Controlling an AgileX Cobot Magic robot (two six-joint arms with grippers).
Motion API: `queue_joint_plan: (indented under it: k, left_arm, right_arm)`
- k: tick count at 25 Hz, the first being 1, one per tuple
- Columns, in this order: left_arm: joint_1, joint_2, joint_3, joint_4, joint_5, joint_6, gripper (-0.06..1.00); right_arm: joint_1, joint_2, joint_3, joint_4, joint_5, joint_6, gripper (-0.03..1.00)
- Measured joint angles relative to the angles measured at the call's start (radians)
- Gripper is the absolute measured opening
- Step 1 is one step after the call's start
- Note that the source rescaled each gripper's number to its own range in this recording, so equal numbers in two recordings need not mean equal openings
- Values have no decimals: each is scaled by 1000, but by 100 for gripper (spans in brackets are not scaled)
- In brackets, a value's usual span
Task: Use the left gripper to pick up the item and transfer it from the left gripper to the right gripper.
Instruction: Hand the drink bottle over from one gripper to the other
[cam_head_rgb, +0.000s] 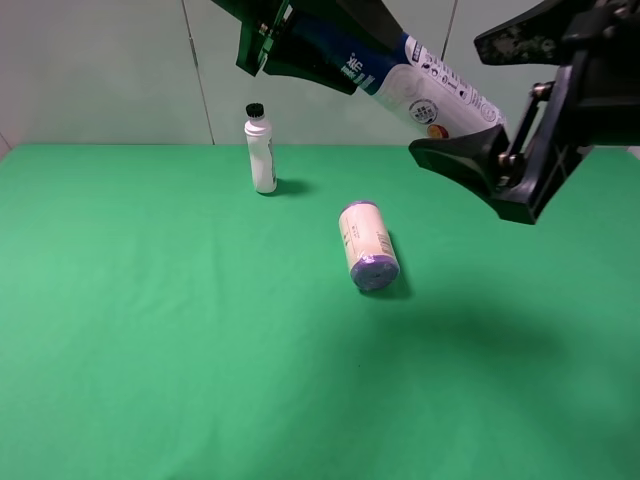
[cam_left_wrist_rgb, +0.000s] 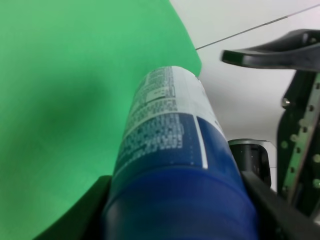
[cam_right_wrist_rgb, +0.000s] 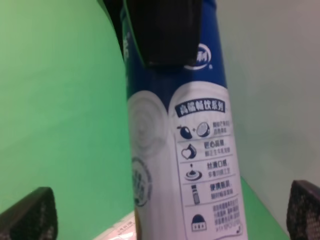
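The item is a blue and white bottle (cam_head_rgb: 400, 70), held tilted high above the back of the green table (cam_head_rgb: 150, 330). My left gripper (cam_head_rgb: 290, 45) is shut on its blue end; the left wrist view shows the bottle (cam_left_wrist_rgb: 170, 150) between the fingers (cam_left_wrist_rgb: 90, 210). My right gripper (cam_head_rgb: 448, 98) is open, with its jaws standing on either side of the bottle's white end and apart from it. In the right wrist view the bottle (cam_right_wrist_rgb: 175, 150) fills the middle between the open fingertips (cam_right_wrist_rgb: 30, 215), with the left gripper's finger (cam_right_wrist_rgb: 165, 30) on the blue part.
A white bottle with a black cap (cam_head_rgb: 261, 150) stands upright at the back of the table. A cream cylinder with a purple end (cam_head_rgb: 366, 245) lies on its side near the middle. A pale wall is behind.
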Motion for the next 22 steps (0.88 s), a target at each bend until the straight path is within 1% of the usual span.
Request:
queue_joint_plan:
  k: [6, 15, 22]
  left_arm:
    - [0, 0, 0, 0, 0, 0, 1]
    - [-1, 4, 0, 0, 6, 0, 1]
    - [-1, 5, 0, 0, 10, 0, 1]
  right_arm:
    - [0, 64, -1, -1, -53, 0, 100]
    - [0, 122, -2, 5, -79, 0, 100]
    - [0, 188, -2, 15, -119, 0, 100]
